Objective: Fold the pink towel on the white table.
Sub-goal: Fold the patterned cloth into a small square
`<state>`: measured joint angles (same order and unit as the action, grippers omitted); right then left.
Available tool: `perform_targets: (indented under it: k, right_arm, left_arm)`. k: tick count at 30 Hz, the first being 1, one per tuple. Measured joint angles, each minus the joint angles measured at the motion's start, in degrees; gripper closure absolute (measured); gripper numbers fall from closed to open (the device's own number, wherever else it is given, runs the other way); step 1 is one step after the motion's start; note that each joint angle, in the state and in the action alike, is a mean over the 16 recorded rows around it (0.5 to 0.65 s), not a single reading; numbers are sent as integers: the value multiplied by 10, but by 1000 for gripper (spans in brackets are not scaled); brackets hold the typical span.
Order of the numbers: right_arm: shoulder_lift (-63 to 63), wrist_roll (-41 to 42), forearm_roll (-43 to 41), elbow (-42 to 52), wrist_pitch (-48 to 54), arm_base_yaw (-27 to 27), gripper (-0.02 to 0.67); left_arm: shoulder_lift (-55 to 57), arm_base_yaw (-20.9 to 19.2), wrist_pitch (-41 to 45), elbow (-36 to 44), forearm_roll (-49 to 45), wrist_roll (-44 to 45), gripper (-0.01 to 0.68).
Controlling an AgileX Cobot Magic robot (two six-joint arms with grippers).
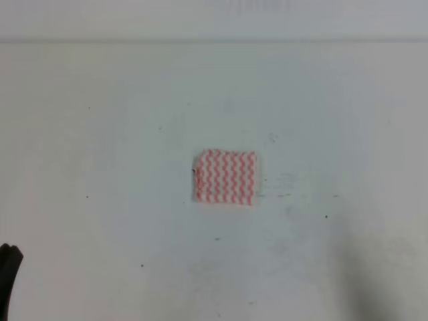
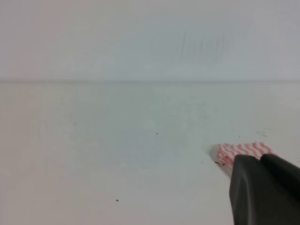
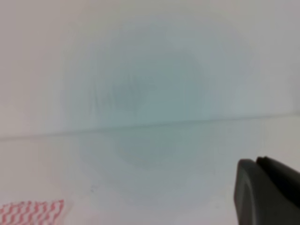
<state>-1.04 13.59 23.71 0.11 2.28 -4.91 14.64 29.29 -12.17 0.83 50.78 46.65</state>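
1. Lying flat near the middle of the table [image 1: 100, 134]: one towel [image 1: 226, 177], pink-red and white zigzag stripes, folded into a small, nearly square packet with its edges roughly square to the high view.
2. Towel, left side: a small dark speck sits at the edge, about halfway down.
3. Towel, surroundings: faint grey scuff marks on the table just to its right; scattered dark specks further out.
4. Left gripper [image 2: 262, 190]: seen in the left wrist view as dark finger parts at the lower right corner, pressed close together with no gap showing; nothing is held. The towel [image 2: 243, 151] lies on the table just beyond the tips, partly hidden by them.
5. Left arm [image 1: 8, 277]: a dark sliver at the lower left edge of the high view, well apart from the towel.
6. Right gripper [image 3: 269, 192]: dark finger parts at the lower right of the right wrist view, close together, only a thin seam between them; nothing is held. The towel [image 3: 30, 212] shows at the lower left corner of that view, well apart from the fingers.
7. Table, far edge: a straight line where the white surface meets a pale backdrop.
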Motion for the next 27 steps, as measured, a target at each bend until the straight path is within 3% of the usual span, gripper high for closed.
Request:
perform_targets:
  k: [15, 27]
  right_arm:
    - [-1, -66, -139, 0, 101, 0, 667]
    - [0, -73, -157, 0, 138, 0, 667]
  left_arm:
    - [1, 0, 1, -1, 0, 0, 675]
    - [2, 0, 1, 1, 0, 0, 675]
